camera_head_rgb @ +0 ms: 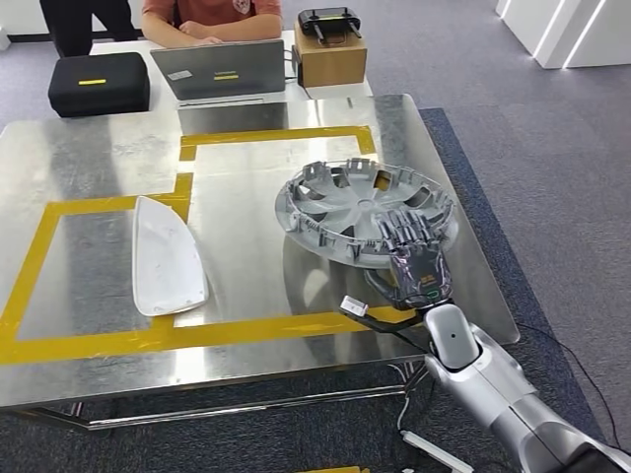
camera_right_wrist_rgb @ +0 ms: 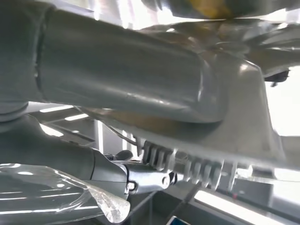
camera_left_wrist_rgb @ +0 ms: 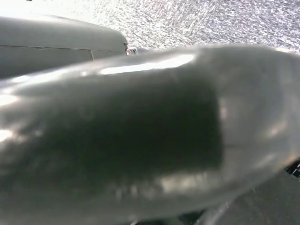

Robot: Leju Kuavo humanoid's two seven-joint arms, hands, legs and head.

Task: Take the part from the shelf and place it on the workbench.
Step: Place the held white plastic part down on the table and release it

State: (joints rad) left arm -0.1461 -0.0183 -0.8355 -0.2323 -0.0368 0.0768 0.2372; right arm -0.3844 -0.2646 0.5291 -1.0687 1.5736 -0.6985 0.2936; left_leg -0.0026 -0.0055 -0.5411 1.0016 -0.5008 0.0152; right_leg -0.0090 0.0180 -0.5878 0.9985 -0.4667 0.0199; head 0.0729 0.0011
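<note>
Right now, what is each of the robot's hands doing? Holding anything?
Right hand: grips the near rim of the grey wheel cover over the metal workbench.
Left hand: blurred close-up, cannot be told.

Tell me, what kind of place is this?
Probably a robot test lab or workshop: a metal workbench marked with yellow tape, car parts like a wheel cover, and a person at a laptop.

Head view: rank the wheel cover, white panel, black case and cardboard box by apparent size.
1. wheel cover
2. white panel
3. black case
4. cardboard box
The case and box sit farther back, so they may look smaller than they are.
</note>
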